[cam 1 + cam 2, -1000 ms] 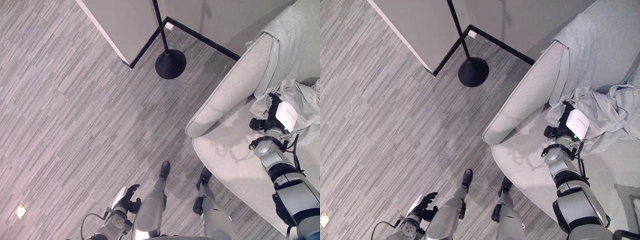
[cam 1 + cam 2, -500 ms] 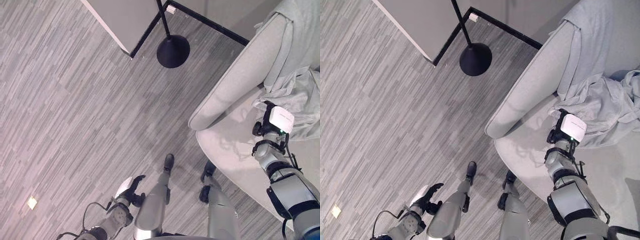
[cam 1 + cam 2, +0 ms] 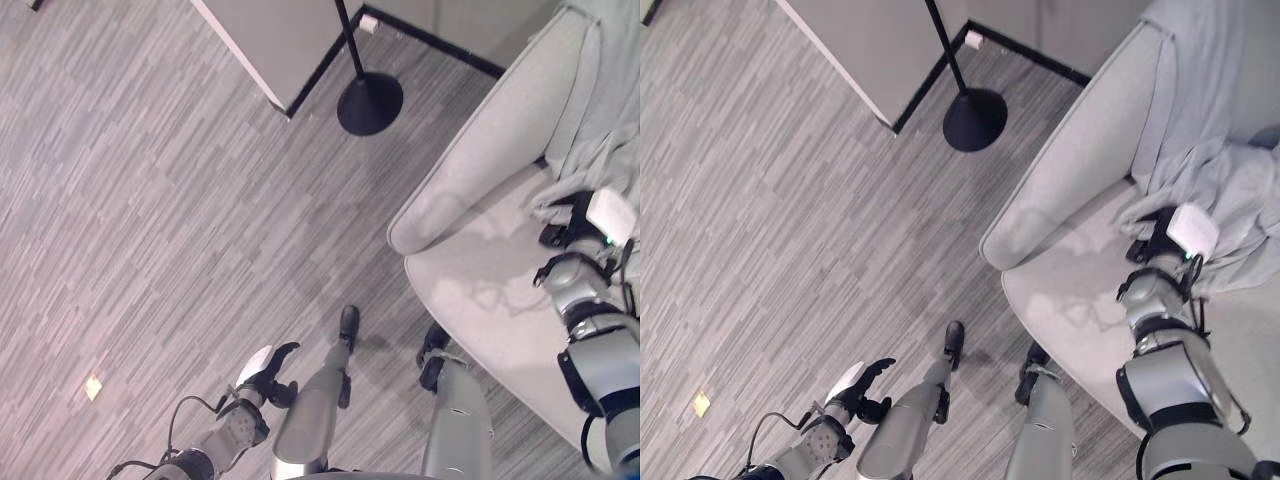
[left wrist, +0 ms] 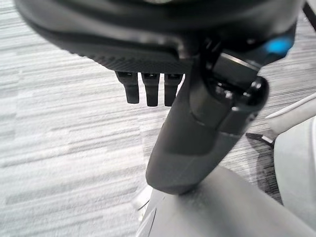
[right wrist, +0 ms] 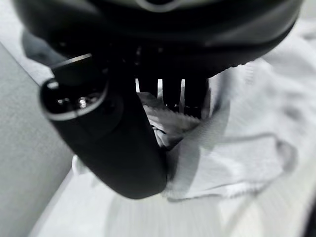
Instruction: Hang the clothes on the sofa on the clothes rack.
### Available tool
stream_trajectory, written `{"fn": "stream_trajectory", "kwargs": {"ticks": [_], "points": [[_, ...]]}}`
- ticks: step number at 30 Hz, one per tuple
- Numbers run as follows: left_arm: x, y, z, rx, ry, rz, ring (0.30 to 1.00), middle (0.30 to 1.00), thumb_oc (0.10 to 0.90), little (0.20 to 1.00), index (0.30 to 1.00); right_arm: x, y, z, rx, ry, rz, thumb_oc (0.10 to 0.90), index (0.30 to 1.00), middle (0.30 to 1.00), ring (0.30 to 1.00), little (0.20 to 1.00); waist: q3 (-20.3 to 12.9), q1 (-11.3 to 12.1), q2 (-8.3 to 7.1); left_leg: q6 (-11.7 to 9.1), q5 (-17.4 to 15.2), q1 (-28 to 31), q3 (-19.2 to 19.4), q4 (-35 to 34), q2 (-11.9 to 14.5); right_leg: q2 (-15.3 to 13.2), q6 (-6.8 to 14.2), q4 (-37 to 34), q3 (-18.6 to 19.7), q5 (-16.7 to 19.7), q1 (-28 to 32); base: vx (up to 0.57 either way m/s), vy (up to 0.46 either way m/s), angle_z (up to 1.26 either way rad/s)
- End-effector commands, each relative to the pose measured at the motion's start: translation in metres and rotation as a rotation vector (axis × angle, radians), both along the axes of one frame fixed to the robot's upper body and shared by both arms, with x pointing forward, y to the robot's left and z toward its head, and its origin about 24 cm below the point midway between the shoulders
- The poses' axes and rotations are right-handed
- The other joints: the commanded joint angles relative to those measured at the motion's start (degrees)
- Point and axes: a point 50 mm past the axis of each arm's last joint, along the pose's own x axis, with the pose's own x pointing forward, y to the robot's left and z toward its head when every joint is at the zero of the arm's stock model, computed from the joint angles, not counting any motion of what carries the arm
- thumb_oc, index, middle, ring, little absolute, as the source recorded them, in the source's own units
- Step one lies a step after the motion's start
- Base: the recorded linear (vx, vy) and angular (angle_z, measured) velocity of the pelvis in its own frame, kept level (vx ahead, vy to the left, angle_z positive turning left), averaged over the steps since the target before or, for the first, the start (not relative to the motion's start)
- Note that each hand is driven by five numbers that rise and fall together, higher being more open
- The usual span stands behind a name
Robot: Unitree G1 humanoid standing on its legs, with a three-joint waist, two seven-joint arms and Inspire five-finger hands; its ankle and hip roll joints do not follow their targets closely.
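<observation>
Change since a second ago: right hand lower and closing its fingers, now at the edge of the crumpled clothes; whole picture shifted with the camera.
Left eye view: light grey sofa at right; pale grey clothes bunched on its seat against the backrest; black round base of the clothes rack on the striped grey floor by a wall corner; left hand low beside the body, fingers relaxed and spread, holding nothing.
Right eye view: same layout; right hand touching the near fold of the clothes; second garment draped over the sofa back.
Left wrist view: fingers straight over bare floor.
Right wrist view: fingers pushed into the white cloth; thumb alongside; whether cloth is pinched, cannot tell.
</observation>
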Motion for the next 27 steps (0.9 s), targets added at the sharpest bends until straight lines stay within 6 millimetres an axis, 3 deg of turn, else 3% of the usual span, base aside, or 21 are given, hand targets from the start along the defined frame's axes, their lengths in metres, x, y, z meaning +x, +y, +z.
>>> {"fn": "stream_trajectory", "kwargs": {"ticks": [1, 4, 5, 7, 8, 9, 11, 12, 13, 14, 15, 16, 18, 19, 20, 21, 23, 24, 25, 26, 27], "points": [[0.016, -0.024, 0.013, -0.035, -0.098, -0.108, 0.9, 0.9, 0.8, 0.9, 0.9, -0.066, -0.006, -0.09, 0.2, 0.34, -0.13, 0.4, 0.3, 0.3, 0.3, 0.3, 2.25, -0.71, -0.85, -2.68, 0.25, 1.79, -0.29, -2.13, -0.19, 0.58, 5.7, -11.11, 2.12, -0.13, 11.35, 0.01, -0.028, 0.08], [0.016, -0.024, 0.012, -0.014, -0.107, -0.125, 0.9, 0.9, 0.8, 0.9, 0.9, -0.083, 0.001, -0.11, 0.341, 0.282, -0.203, 0.4, 0.3, 0.3, 0.3, 0.3, 1.62, -1.72, -1.58, -2.87, -0.02, 3.24, -0.1, -2.13, 0.5, 0.98, 5.7, -12.65, 1.51, 0.3, 13.87, -0.02, -0.016, 0.12], [0.012, -0.023, 0.009, 0.004, -0.092, -0.126, 0.9, 0.9, 0.8, 0.9, 0.9, -0.088, 0.007, -0.119, 0.486, 0.177, -0.273, 0.4, 0.3, 0.3, 0.3, 0.3, 1.35, -2.32, -1.94, -2.62, 0.91, 3.59, 0.51, -2.13, 1.06, 1.27, 5.39, -14.03, 0.73, 2.32, 14.71, -0.08, 0.027, 0.18], [0.009, -0.021, 0.006, 0.015, -0.079, -0.119, 0.9, 0.9, 0.8, 0.9, 0.9, -0.088, 0.013, -0.123, 0.592, 0.093, -0.311, 0.4, 0.3, 0.3, 0.3, 0.3, 1.05, -2.67, -2.43, -2.68, 0.59, 4.36, 0.96, -2.13, 1.38, 1.66, 5.41, -15.16, 0.89, 2.67, 15.78, -0.03, 0.008, 0.17], [0.004, -0.018, 0.0, 0.025, -0.048, -0.091, 0.9, 0.9, 0.8, 0.9, 0.9, -0.082, 0.029, -0.129, 0.806, -0.075, -0.367, 0.4, 0.3, 0.3, 0.3, 0.3, 0.07, -3.43, -3.5, -2.79, 0.08, 5.52, 1.83, -2.13, 1.99, 2.41, 5.44, -17.26, 1.68, 3.28, 17.54, 0.01, -0.01, 0.04], [0.004, -0.017, 0.0, 0.026, -0.047, -0.091, 0.9, 0.9, 0.8, 0.9, 0.9, -0.083, 0.029, -0.129, 0.807, -0.075, -0.368, 0.4, 0.3, 0.3, 0.3, 0.3, 0.1, -3.36, -3.55, -2.8, 0.04, 5.66, 1.89, -2.13, 2.03, 2.48, 5.43, -17.46, 1.72, 3.37, 17.73, 0.02, -0.02, -0.08], [0.0, -0.01, -0.004, 0.033, -0.024, -0.033, 0.9, 0.9, 0.8, 0.9, 0.9, -0.072, 0.065, -0.138, 1.125, -0.291, -0.372, 0.4, 0.3, 0.3, 0.3, 0.3, -1.43, -4.14, -5.29, -2.96, -0.76, 7.62, 3.26, -2.13, 2.77, 3.7, 5.56, -20.73, 2.68, 4.73, 20.3, 0.02, -0.017, -0.19], [-0.001, -0.007, -0.005, 0.032, -0.019, -0.013, 0.9, 0.9, 0.8, 0.9, 0.9, -0.068, 0.08, -0.14, 1.216, -0.334, -0.336, 0.4, 0.3, 0.3, 0.3, 0.3, -1.97, -4.37, -6.02, -2.98, -0.99, 8.21, 3.71, -2.13, 2.95, 4.17, 5.66, -21.85, 3.0, 5.2, 21.03, 0.01, -0.011, -0.27], [-0.002, -0.007, -0.005, 0.033, -0.017, -0.011, 0.9, 0.9, 0.8, 0.9, 0.9, -0.069, 0.081, -0.141, 1.218, -0.332, -0.337, 0.4, 0.3, 0.3, 0.3, 0.3, -1.98, -4.36, -6.13, -2.98, -1.03, 8.35, 3.8, -2.13, 2.97, 4.23, 5.66, -22.08, 3.08, 5.32, 21.23, 0.0, -0.003, -0.37], [-0.002, -0.001, -0.005, 0.02, -0.011, 0.034, 0.9, 0.9, 0.8, 0.9, 0.9, -0.055, 0.116, -0.134, 1.411, -0.426, -0.181, 0.4, 0.3, 0.3, 0.3, 0.3, -3.3, -4.8, -7.8, -2.99, -1.48, 9.85, 5.0, -2.13, 3.37, 5.06, 5.85, -24.31, 4.17, 6.54, 22.87, 0.0, 0.001, -0.38], [-0.003, -0.001, -0.005, 0.02, -0.011, 0.034, 0.9, 0.9, 0.8, 0.9, 0.9, -0.055, 0.116, -0.134, 1.411, -0.426, -0.181, 0.4, 0.3, 0.3, 0.3, 0.3, -3.3, -4.8, -7.81, -2.99, -1.48, 9.87, 5.01, -2.13, 3.37, 5.06, 5.85, -24.33, 4.18, 6.55, 22.9, 0.02, -0.01, -0.51], [-0.006, 0.005, -0.005, 0.011, -0.007, 0.055, 0.9, 0.9, 0.8, 0.9, 0.9, -0.044, 0.137, -0.114, 1.495, -0.47, 0.052, 0.4, 0.3, 0.3, 0.3, 0.3, -4.73, -4.96, -9.25, -2.89, -1.98, 11.38, 5.92, -2.12, 3.79, 5.61, 6.05, -26.17, 5.0, 7.48, 24.42, 0.03, -0.015, -0.37], [-0.01, 0.007, -0.005, 0.008, -0.001, 0.051, 0.9, 0.9, 0.8, 0.9, 0.9, -0.039, 0.144, -0.101, 1.512, -0.489, 0.17, 0.4, 0.3, 0.3, 0.3, 0.3, -5.52, -4.91, -9.8, -2.85, -2.22, 12.2, 6.33, -2.12, 3.94, 5.8, 6.1, -27.06, 5.16, 7.84, 25.4, 0.05, -0.014, -0.31], [-0.014, 0.011, -0.005, 0.01, 0.004, 0.038, 0.9, 0.9, 0.8, 0.9, 0.9, -0.035, 0.149, -0.087, 1.526, -0.51, 0.278, 0.4, 0.3, 0.3, 0.3, 0.3, -6.54, -4.77, -10.47, -2.79, -2.46, 13.05, 6.67, -2.12, 4.1, 5.96, 6.12, -27.79, 5.34, 8.03, 26.31, 0.1, -0.006, -0.17], [-0.022, 0.015, -0.006, 0.009, 0.029, 0.026, 0.9, 0.9, 0.8, 0.9, 0.9, -0.029, 0.153, -0.059, 1.521, -0.57, 0.445, 0.4, 0.3, 0.3, 0.3, 0.3, -8.18, -4.61, -11.48, -2.66, -3.0, 14.8, 7.17, -2.12, 4.2, 6.23, 6.27, -28.96, 5.85, 8.35, 28.11, 0.09, -0.002, -0.07], [-0.022, 0.015, -0.006, 0.009, 0.029, 0.026, 0.9, 0.9, 0.8, 0.9, 0.9, -0.03, 0.153, -0.06, 1.521, -0.569, 0.444, 0.4, 0.3, 0.3, 0.3, 0.3, -8.29, -4.66, -11.5, -2.59, -2.75, 14.56, 7.11, -2.13, 4.12, 6.17, 6.29, -29.11, 5.79, 8.65, 27.97, 0.09, 0.009, -0.06], [-0.03, 0.018, -0.01, 0.003, 0.063, 0.037, 0.9, 0.9, 0.8, 0.9, 0.9, -0.025, 0.152, -0.022, 1.509, -0.697, 0.597, 0.4, 0.3, 0.3, 0.3, 0.3, -10.91, -4.42, -12.39, -2.5, -3.86, 16.96, 7.8, -2.13, 4.14, 6.36, 6.54, -30.11, 6.27, 8.61, 30.35, 0.1, 0.022, -0.1], [-0.03, 0.018, -0.01, 0.004, 0.063, 0.037, 0.9, 0.9, 0.8, 0.9, 0.9, -0.025, 0.152, -0.022, 1.509, -0.697, 0.596, 0.4, 0.3, 0.3, 0.3, 0.3, -11.03, -4.46, -12.43, -2.42, -3.6, 16.68, 7.73, -2.13, 4.04, 6.28, 6.56, -30.21, 6.2, 8.88, 30.15, 0.11, 0.037, -0.09], [-0.034, 0.019, -0.011, -0.006, 0.078, 0.04, 0.9, 0.9, 0.8, 0.9, 0.9, -0.025, 0.15, 0.003, 1.507, -0.799, 0.682, 0.4, 0.3, 0.3, 0.3, 0.3, -12.48, -4.38, -12.83, -2.39, -4.41, 18.06, 7.98, -2.13, 4.02, 6.36, 6.68, -30.69, 6.4, 8.82, 31.55, 0.04, 0.026, -0.05], [-0.034, 0.019, -0.011, -0.006, 0.078, 0.04, 0.9, 0.9, 0.8, 0.9, 0.9, -0.026, 0.15, 0.003, 1.506, -0.799, 0.682, 0.4, 0.3, 0.3, 0.3, 0.3, -12.55, -4.41, -12.86, -2.32, -4.16, 17.84, 7.93, -2.13, 3.93, 6.29, 6.69, -30.75, 6.34, 9.05, 31.38, 0.08, 0.048, -0.05], [-0.036, 0.019, -0.011, -0.012, 0.085, 0.042, 0.9, 0.9, 0.8, 0.9, 0.9, -0.027, 0.147, 0.024, 1.485, -0.894, 0.749, 0.4, 0.3, 0.3, 0.3, 0.3, -13.98, -4.35, -13.21, -2.23, -4.53, 18.42, 7.93, -2.13, 3.81, 6.25, 6.87, -31.24, 6.24, 9.28, 32.08, 0.02, 0.03, -0.06]]}}
